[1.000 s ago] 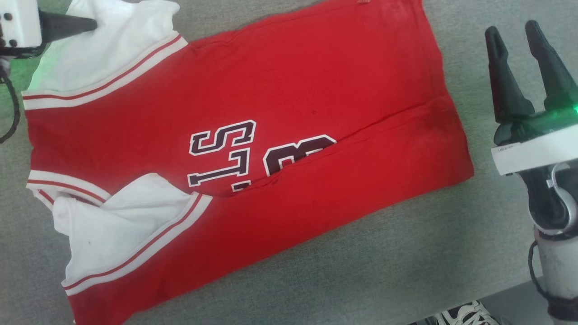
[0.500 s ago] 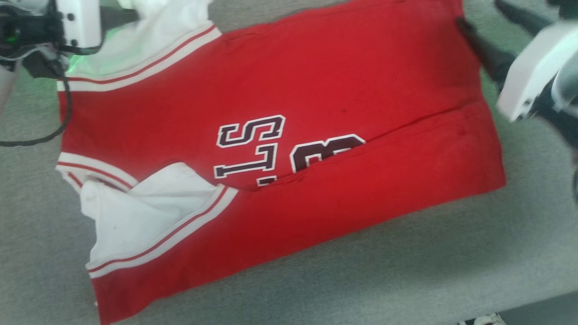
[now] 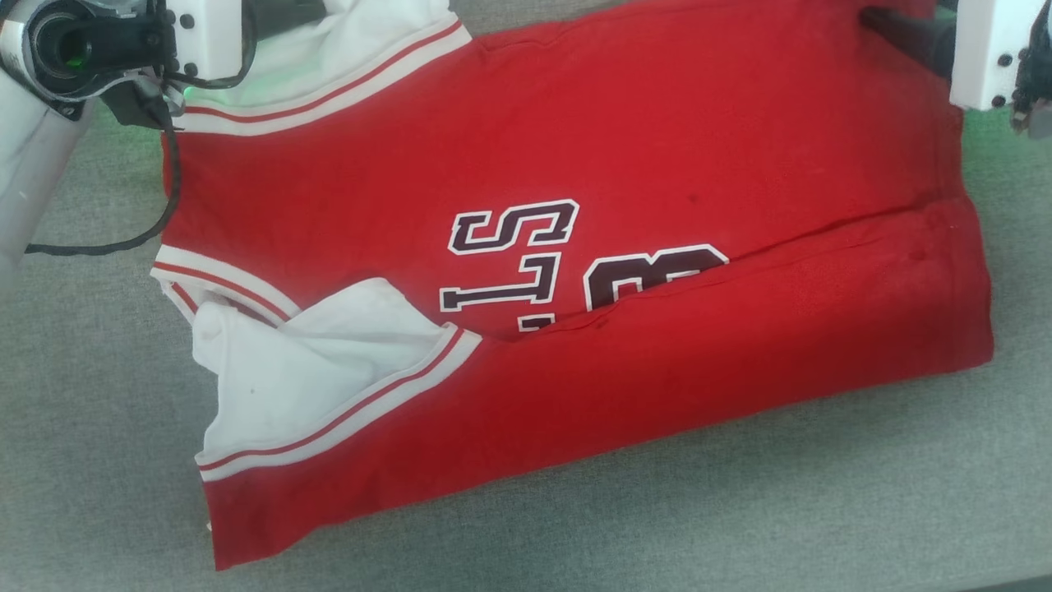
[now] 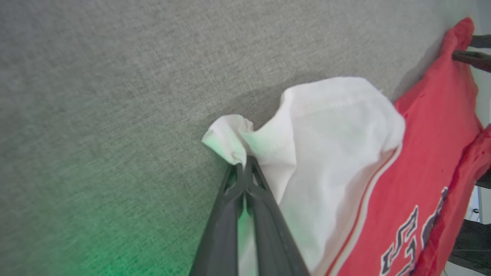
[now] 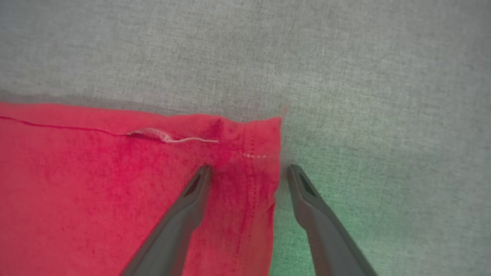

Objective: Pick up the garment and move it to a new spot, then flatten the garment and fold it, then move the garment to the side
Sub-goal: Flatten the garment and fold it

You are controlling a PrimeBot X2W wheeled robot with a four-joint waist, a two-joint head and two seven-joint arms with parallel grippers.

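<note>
The red basketball jersey with white sleeves (image 3: 575,164) lies across the grey cloth tabletop (image 3: 740,510), long axis left to right. The left gripper (image 4: 242,168), upper left, is clamped on the upper sleeve (image 4: 326,126). The right gripper (image 5: 247,172), upper right, stands open astride the hem corner (image 5: 264,138).

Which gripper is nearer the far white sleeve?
Left. The left gripper is shut on the edge of that sleeve. The right gripper is open, astride the hem corner of the shirt, at the opposite end.
</note>
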